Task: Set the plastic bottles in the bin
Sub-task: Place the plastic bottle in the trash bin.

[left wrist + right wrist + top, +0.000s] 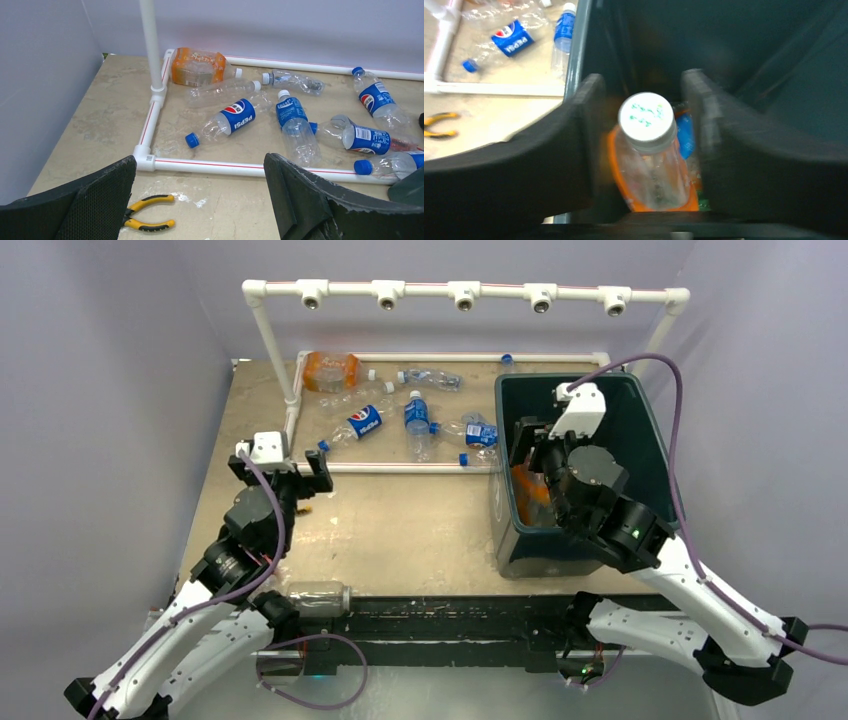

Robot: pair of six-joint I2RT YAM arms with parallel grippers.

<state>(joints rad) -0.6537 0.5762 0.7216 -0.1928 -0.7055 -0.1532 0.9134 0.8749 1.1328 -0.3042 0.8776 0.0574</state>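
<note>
Bottle (649,170), white cap facing me, between the fingers of my right gripper (642,76), jaws parted, gap on its three o'clock side, inside bin (774,60).

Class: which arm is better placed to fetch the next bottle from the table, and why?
Left. The left hand is open and empty at the white pipe frame, facing the bottles on the table. The right hand is inside the bin with an orange bottle between its fingers.

Orange-tinted clear bottle (647,165), white cap toward camera, sits in dark green bin (503,455) at bench (400,525) right; clear blue-labelled plastic bottles (239,116) lie scattered to its left.
</note>
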